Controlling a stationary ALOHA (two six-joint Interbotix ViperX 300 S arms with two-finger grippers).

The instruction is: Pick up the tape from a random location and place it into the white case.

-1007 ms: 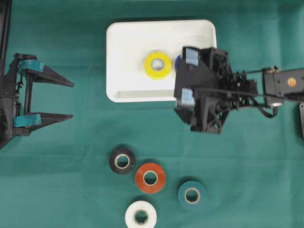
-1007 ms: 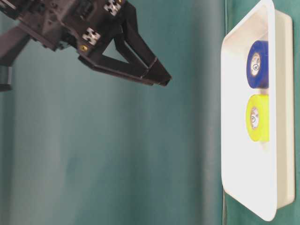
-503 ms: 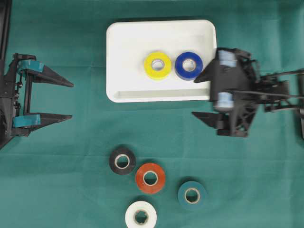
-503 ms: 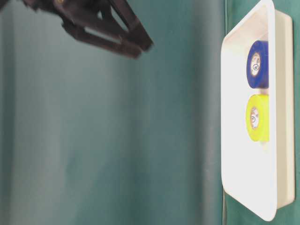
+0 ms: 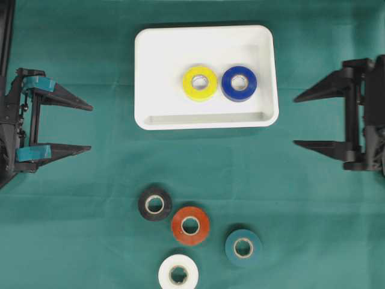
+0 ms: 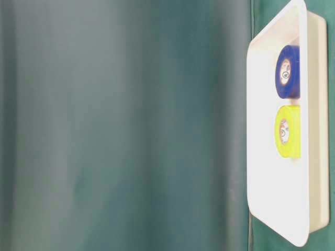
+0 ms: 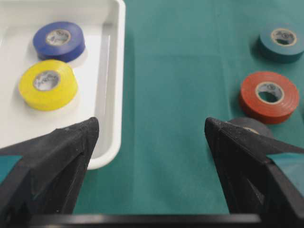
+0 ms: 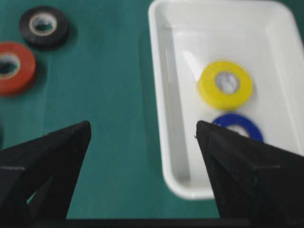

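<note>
The white case (image 5: pixel 150 66) sits at 12 o'clock on the green counter (image 5: pixel 90 168). It contains two tape rolls lying flat, just beside each other: yellow tape (image 5: pixel 200 82) and, at its 3 o'clock, blue tape (image 5: pixel 239 82). At 6 o'clock, outside the case, lie black tape (image 5: pixel 154 204), red tape (image 5: pixel 190 225), teal tape (image 5: pixel 243 247) and white tape (image 5: pixel 178 274). Left tool (image 5: pixel 90 127) at 9 o'clock and right tool (image 5: pixel 296 121) at 3 o'clock: both released, holding nothing.

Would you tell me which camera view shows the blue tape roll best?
The left wrist view: blue tape roll is sharp and whole. Overhead shows it smaller; table-level rotated, edge-on; right wrist blurred, partly hidden.
</note>
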